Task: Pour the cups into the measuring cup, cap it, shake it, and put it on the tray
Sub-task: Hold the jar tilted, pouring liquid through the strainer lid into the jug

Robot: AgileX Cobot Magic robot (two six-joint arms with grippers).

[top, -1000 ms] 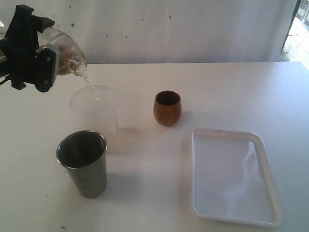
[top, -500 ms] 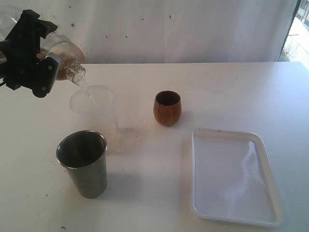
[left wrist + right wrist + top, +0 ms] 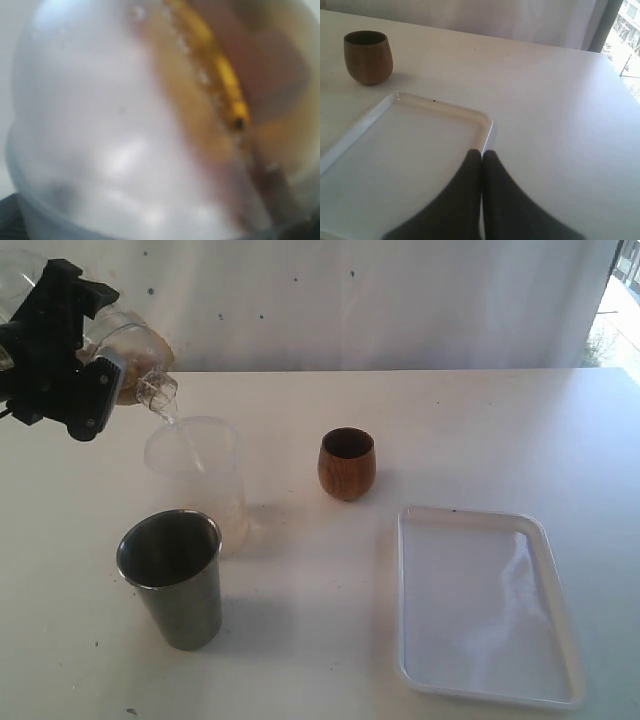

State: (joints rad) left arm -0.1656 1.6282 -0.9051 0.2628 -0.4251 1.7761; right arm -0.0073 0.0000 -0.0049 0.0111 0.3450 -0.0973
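At upper left, pouring from a tilted clear bottle point(image 3: 135, 348), clasped wide in the left pincer point(image 3: 88, 345), into the measuring cup point(image 3: 195, 468) above the steel tumbler point(image 3: 172, 578); right pincer point(image 3: 481, 153) shut, empty. Next, likely: righting the bottle.

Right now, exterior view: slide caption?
Left hand tilts a clear bottle, pouring into the clear plastic cup beside steel tumbler, wooden cup and white tray.

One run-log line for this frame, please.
left hand: holds tilted clear bottle, pouring into plastic cup | right hand: shut, holding nothing | steel tumbler, wooden cup: upright
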